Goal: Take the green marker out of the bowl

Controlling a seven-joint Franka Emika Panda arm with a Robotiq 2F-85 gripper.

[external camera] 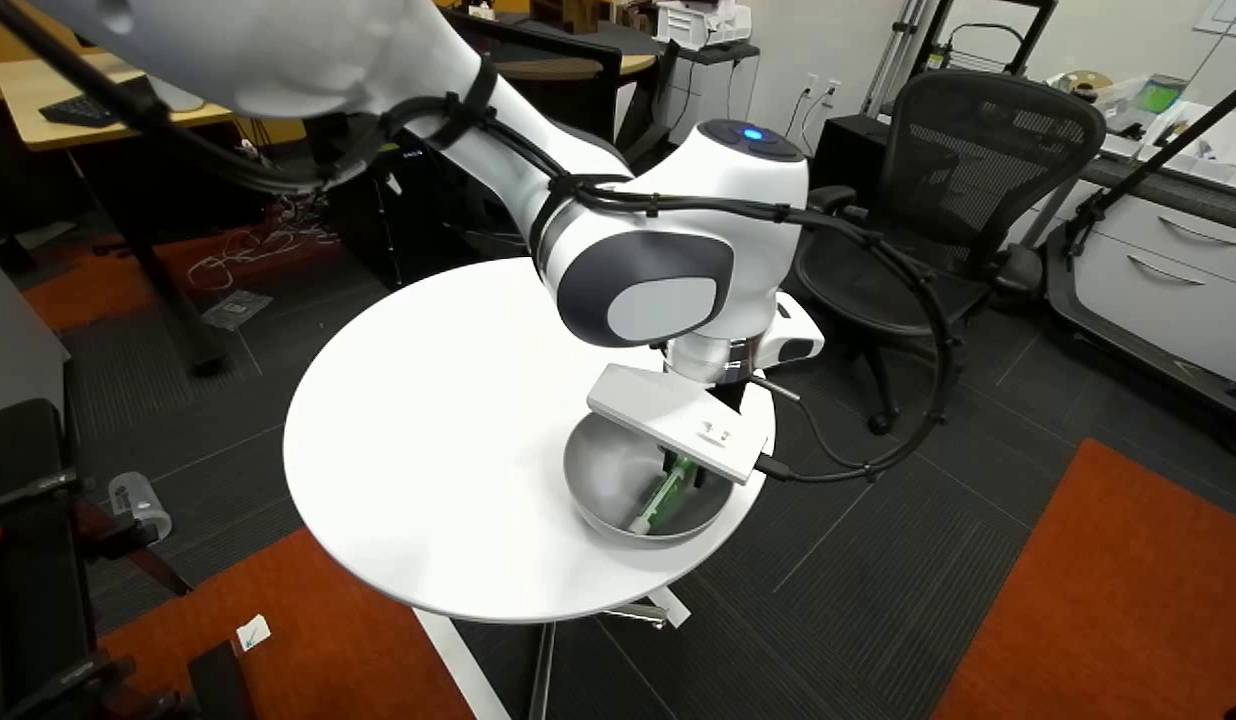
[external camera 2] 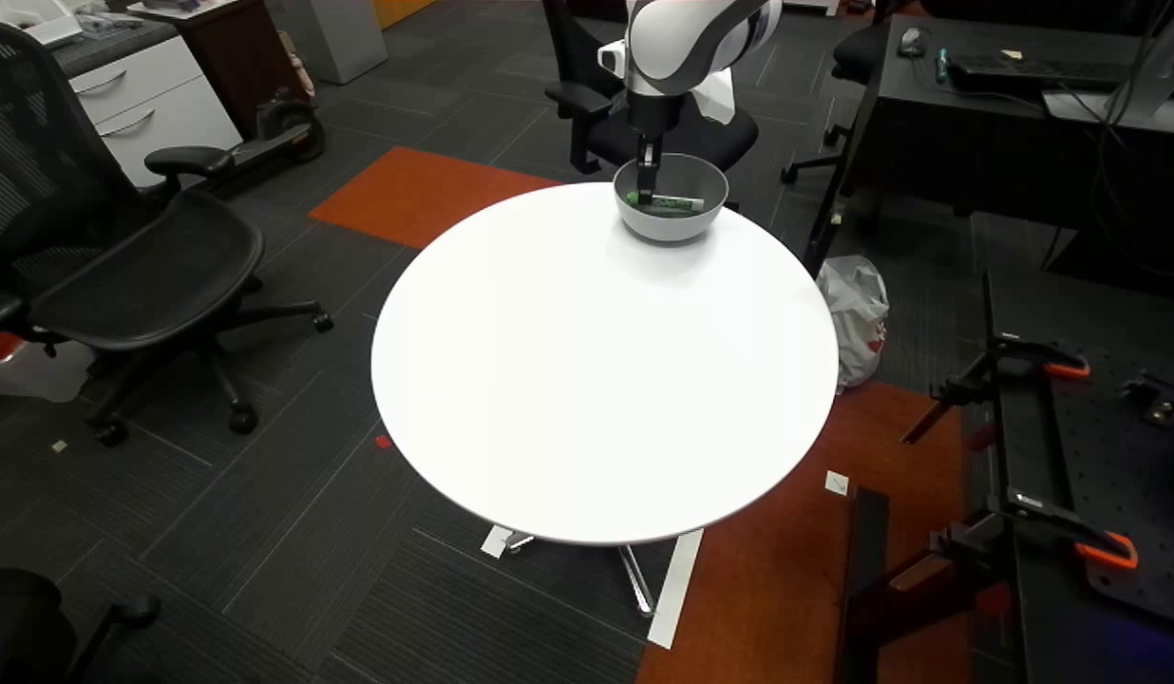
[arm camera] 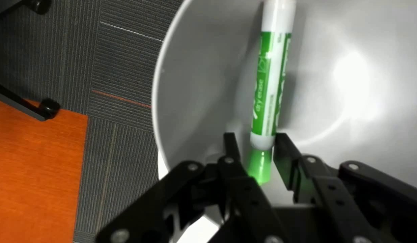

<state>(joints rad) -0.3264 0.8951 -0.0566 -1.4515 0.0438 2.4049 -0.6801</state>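
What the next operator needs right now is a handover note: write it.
Pincer: down in the bowl, open, jaws either side of the green marker at its green end; gap on one side, contact on the other unclear.
Green marker: lying in the bowl.
Bowl: on the white table, near its edge.
Done: pincer lined up on the marker.
Left: close, check the grip, lift the marker out.
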